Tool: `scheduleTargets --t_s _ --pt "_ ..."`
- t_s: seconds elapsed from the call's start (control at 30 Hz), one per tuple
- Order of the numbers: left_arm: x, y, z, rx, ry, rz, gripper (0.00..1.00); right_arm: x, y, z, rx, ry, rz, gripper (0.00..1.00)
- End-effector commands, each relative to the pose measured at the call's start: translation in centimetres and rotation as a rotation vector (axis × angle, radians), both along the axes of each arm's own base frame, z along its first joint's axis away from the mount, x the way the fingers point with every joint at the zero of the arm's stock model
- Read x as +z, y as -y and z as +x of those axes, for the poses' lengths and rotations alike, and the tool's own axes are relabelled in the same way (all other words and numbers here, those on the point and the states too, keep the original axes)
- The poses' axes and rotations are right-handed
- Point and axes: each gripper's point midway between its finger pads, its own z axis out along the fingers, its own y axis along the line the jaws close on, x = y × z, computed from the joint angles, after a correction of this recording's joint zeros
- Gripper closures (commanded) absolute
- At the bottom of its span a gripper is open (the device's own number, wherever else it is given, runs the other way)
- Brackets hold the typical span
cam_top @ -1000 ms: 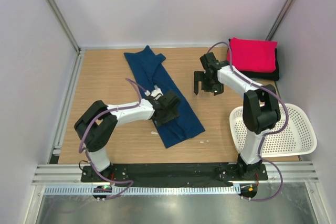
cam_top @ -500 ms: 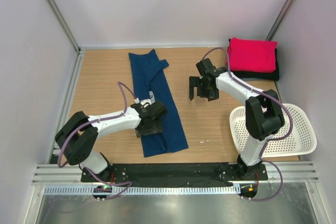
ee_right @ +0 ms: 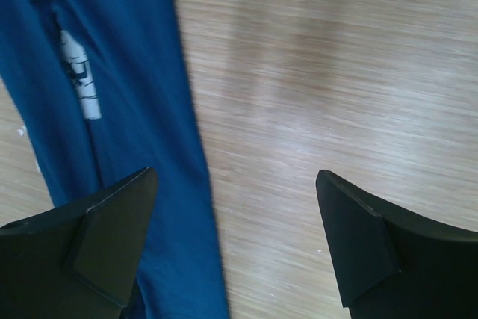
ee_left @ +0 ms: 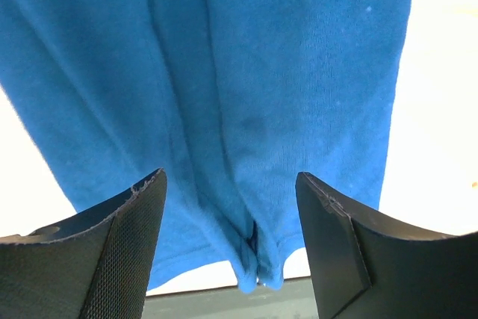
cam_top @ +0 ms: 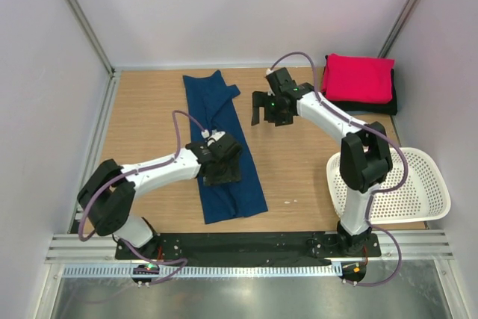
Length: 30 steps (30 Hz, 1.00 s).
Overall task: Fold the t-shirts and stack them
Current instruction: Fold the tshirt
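Jaws apart, left gripper [cam_top: 222, 165] hangs over the lower half of the navy tee [cam_top: 213, 106], right gripper [cam_top: 267, 108] beside its top, probably for a crosswise fold

The wooden table [cam_top: 149, 110] carries a navy blue t-shirt [cam_top: 216, 110] folded into a long strip left of centre, a black t-shirt [cam_top: 373, 108] in the far right corner, a white perforated basket [cam_top: 418, 184] at the near right, and a tiny white scrap [cam_top: 291, 201] near the front.
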Motion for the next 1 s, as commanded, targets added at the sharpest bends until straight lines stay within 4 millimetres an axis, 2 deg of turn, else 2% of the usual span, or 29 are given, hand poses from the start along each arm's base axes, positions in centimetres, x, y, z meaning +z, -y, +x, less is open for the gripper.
scheduleTargets --t_s 0.0,0.03,0.07,0.1,0.13,0.17,0.2,0.27,0.33,0.37,0.47,0.6,0.73,0.97 --pt "3.2 -1.0 -0.1 0.071 0.072 -0.066 0.29 2.6 -6.1 0.2 0.147 0.085 0.079 0.07" --pt "2.5 -2.0 -1.0 0.087 0.053 -0.061 0.32 1.4 -8.0 -0.8 0.189 0.063 0.062 0.08" --pt "2.8 -2.3 -1.3 0.118 0.052 -0.085 0.35 1.3 -8.9 -1.0 0.208 0.062 0.062 0.09" --pt "3.7 -2.6 -1.7 0.128 0.068 -0.117 0.41 1.4 -10.0 -1.0 0.226 0.069 0.072 0.11" --pt "3.2 -3.4 -2.4 0.144 0.056 -0.111 0.45 1.1 -11.4 -1.9 0.257 0.06 0.075 0.13" --pt "3.2 -4.1 -2.6 0.173 0.059 -0.107 0.49 -0.1 -12.2 -2.1 0.27 0.035 0.074 0.17" --pt "3.4 -5.2 -3.3 0.211 0.044 -0.102 0.55 0.0 -13.1 -2.3 0.281 0.034 0.09 0.19" --pt "2.3 -6.8 -4.5 0.248 0.002 -0.076 0.6 -1.2 -15.1 -3.6 0.327 0.0 0.107 0.25" --pt "2.2 -7.3 -5.1 0.272 -0.015 -0.103 0.66 -1.6 -16.4 -4.2 0.348 -0.011 0.119 0.32" --pt "1.2 -8.1 -5.7 0.29 -0.041 -0.088 0.67 -1.8 -17.4 -5.2 0.374 -0.023 0.126 0.37" --pt "-0.3 -8.8 -6.9 0.309 -0.094 -0.106 0.69 -2.7 -18.7 -6.8 0.399 -0.047 0.123 0.42" --pt "-1.5 -7.9 -7.3 0.292 -0.136 -0.175 0.74 -4.7 -18.9 -8.4 0.399 -0.096 0.111 0.49" --pt "-2.2 -7.2 -7.9 0.262 -0.182 -0.188 0.75 -5.4 -19.3 -9.4 0.402 -0.114 0.121 0.53" --pt "-3.4 -7.0 -8.5 0.254 -0.223 -0.186 0.76 -7.0 -18.9 -10.1 0.38 -0.14 0.076 0.57"
